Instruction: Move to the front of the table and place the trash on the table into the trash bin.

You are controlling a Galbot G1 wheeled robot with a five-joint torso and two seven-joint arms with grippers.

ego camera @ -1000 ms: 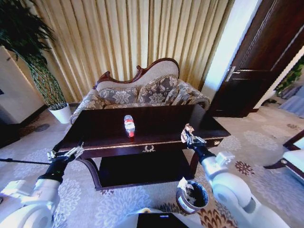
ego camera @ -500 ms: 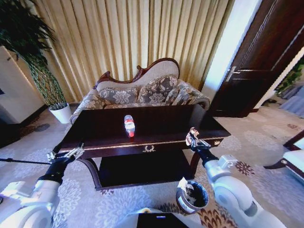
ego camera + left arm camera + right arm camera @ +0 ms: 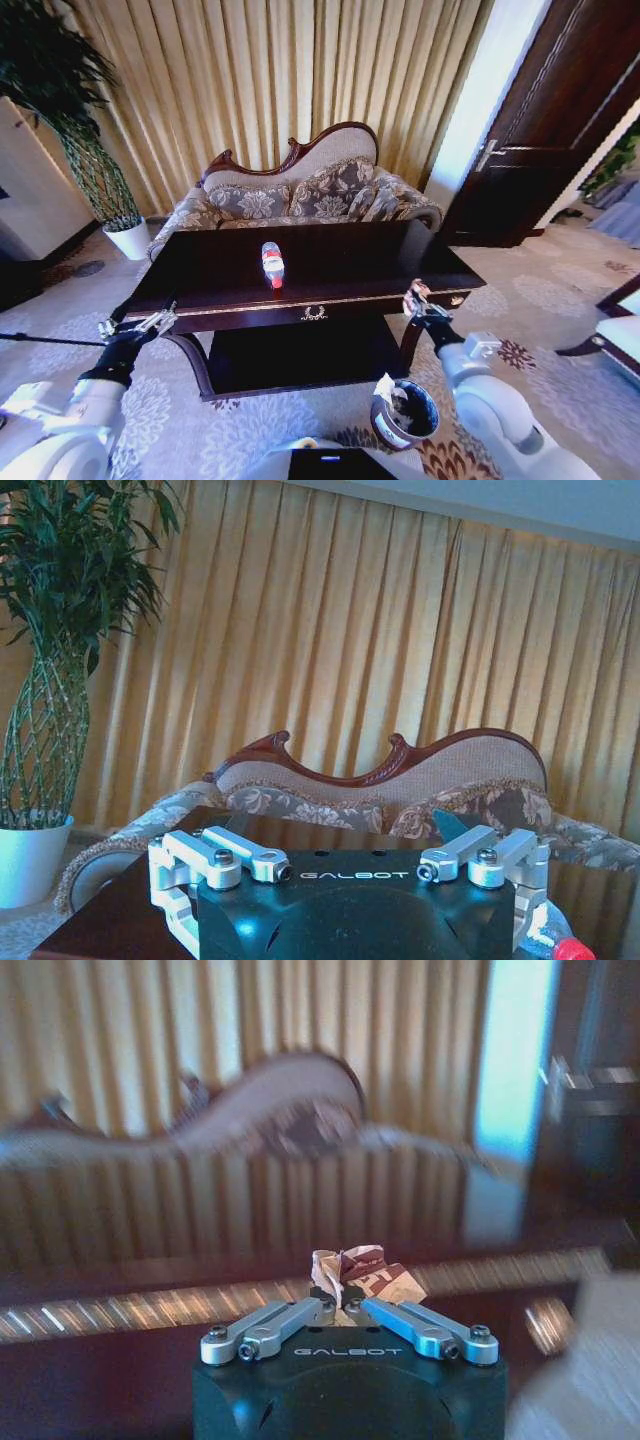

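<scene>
My right gripper (image 3: 415, 296) hangs just off the front right corner of the table (image 3: 350, 262), above the carpet and up from the trash bin (image 3: 405, 411). Its fingers are pinched together on a crumpled wrapper (image 3: 352, 1276), greyish-white with brownish print; most of the wad shows above the fingertips in the right wrist view, and in the head view it is only a small pale lump at the tip. The right wrist view is smeared, so the table edge and sofa (image 3: 300, 195) behind are hard to make out.

My left gripper (image 3: 138, 324) sits parked by the table's front left corner, low, near the edge. In the left wrist view its fingers (image 3: 243, 854) are spread apart with nothing between them.

On the tabletop I count one bottle (image 3: 271, 264), clear with a red-and-white label and red cap, lying on its side about mid-table, cap toward me. In the left wrist view it is cut off at the corner, just the red cap and a bit of the clear body.

One bin, on the carpet right of the table's lower shelf, close to my right arm. Some white paper shows at its rim and inside; I cannot count the pieces. My own arm leaves its right side in view.

One potted plant (image 3: 75, 150) stands far left, its top cropped.
</scene>
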